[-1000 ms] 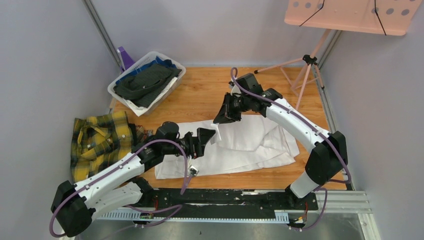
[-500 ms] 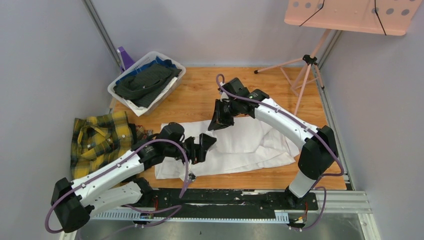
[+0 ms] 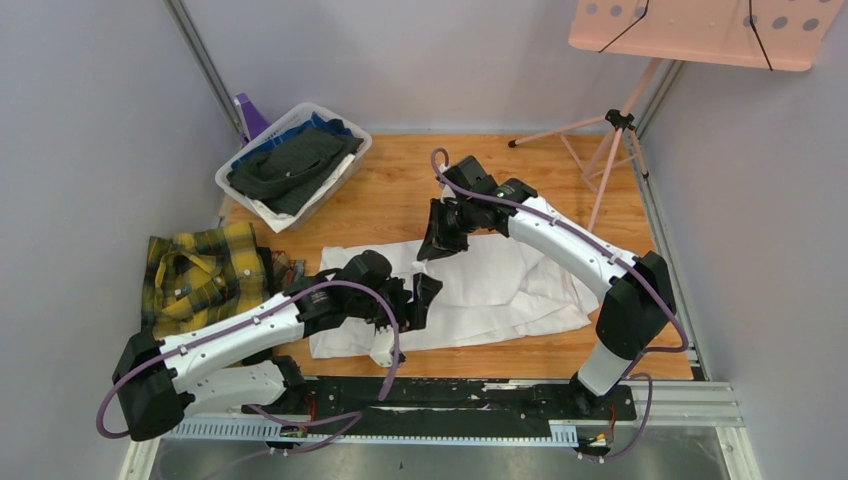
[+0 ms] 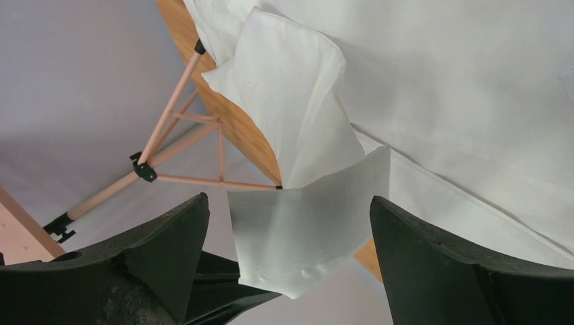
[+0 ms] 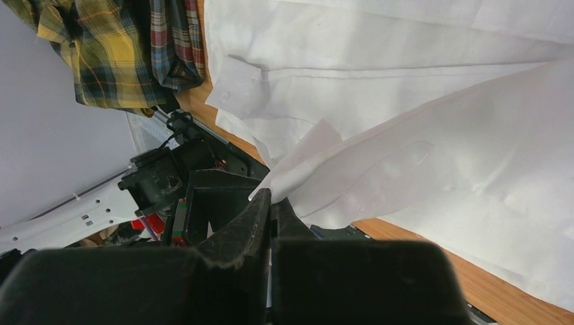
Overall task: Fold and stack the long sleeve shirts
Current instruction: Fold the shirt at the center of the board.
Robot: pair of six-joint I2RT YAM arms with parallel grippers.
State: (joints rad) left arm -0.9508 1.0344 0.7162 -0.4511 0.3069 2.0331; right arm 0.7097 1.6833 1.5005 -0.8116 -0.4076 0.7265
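White shirt (image 3: pixel 500 290) lies spread at the centre of the bench (image 3: pixel 400 190); plaid shirt (image 3: pixel 200 280) is bunched at the left edge. Right pincer (image 3: pixel 430 252) is clamped on a raised white flap. Left pincer (image 3: pixel 425 303) stands open, facing that flap.

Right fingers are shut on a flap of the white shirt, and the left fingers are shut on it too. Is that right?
Not quite. The right fingers are shut on the white shirt, but the left fingers are not. The left wrist view shows them standing wide open, with a flap of the shirt hanging in the gap between them, unclamped.
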